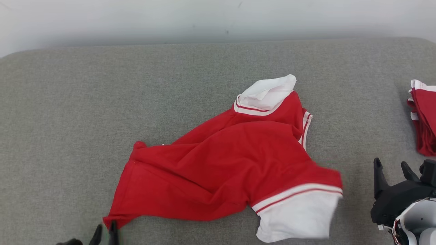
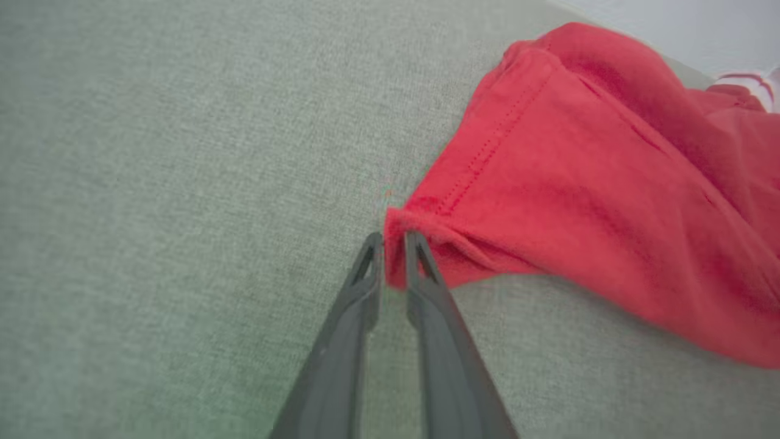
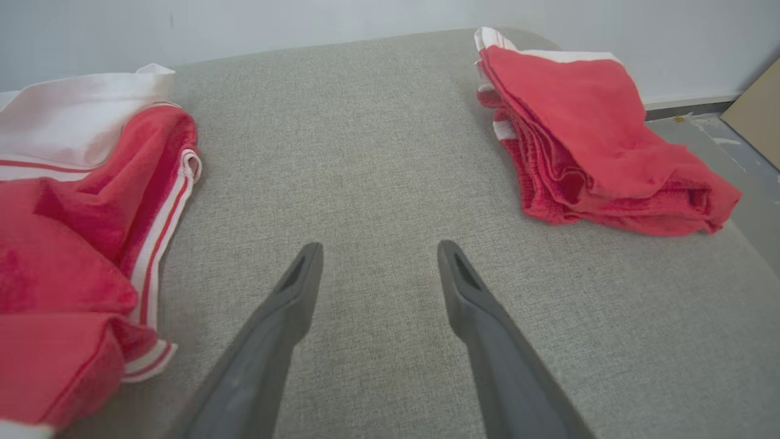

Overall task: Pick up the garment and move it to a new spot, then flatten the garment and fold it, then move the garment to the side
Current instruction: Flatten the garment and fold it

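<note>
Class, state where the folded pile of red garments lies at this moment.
In the head view the folded pile of red garments sits at the right edge of the grey surface, just beyond the right gripper, apart from the crumpled red shirt.

The left end effector (image 1: 105, 230) is reaching in at the near left corner of the garment (image 1: 221, 163), its two dark tips pointing up toward the cloth. In the left wrist view its fingers (image 2: 341, 341) are lying almost together, and their tips have that red corner loose between them. The right end effector (image 1: 391, 163) is hanging off the garment's right side, apart from it, with its fingers pointing away from the robot. Its jaws are standing wide apart, gripping nothing. Behind them the dark palm is joining a pale, rounded wrist (image 1: 420, 217) to the garment's lower right.
</note>
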Controlling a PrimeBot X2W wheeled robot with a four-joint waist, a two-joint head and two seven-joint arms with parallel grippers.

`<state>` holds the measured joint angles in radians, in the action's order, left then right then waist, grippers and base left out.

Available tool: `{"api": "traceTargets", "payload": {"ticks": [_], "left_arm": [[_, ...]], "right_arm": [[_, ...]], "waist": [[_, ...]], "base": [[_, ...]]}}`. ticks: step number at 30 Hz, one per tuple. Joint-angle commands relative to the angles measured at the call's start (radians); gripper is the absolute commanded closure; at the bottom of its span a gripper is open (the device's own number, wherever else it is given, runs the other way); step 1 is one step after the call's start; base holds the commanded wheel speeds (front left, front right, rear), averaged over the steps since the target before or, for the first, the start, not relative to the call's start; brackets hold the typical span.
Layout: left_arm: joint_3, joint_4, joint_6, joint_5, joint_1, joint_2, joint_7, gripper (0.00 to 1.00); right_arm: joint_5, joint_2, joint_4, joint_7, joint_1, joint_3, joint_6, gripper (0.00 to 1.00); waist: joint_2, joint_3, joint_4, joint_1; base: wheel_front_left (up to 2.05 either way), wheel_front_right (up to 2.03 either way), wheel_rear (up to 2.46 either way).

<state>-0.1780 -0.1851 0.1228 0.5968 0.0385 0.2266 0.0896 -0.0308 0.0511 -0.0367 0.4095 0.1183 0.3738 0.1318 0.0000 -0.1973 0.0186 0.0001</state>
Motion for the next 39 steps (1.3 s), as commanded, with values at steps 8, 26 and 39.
{"api": "traceTargets", "payload": {"ticks": [8,26,39], "left_arm": [[0.014,0.006,-0.015,0.050,0.088,0.038,-0.058,0.00],[-0.041,0.159,-0.019,-0.059,-0.123,0.125,-0.119,0.00],[-0.140,-0.015,0.006,-0.085,-0.383,0.180,-0.513,0.00]], "right_arm": [[-0.024,-0.002,0.022,-0.024,-0.049,0.037,-0.003,0.00],[-0.088,-0.002,-0.054,-0.087,-0.204,-0.128,-0.003,0.00],[-0.119,-0.002,-0.031,-0.125,-0.176,-0.206,-0.003,0.00]], "waist": [[0.0000,0.015,0.023,-0.0001],[0.0000,0.058,0.002,-0.0001],[0.0000,-0.005,-0.100,-0.0001]], "base": [[0.00,0.00,0.00],[0.00,0.00,0.00],[0.00,0.00,0.00]]}}
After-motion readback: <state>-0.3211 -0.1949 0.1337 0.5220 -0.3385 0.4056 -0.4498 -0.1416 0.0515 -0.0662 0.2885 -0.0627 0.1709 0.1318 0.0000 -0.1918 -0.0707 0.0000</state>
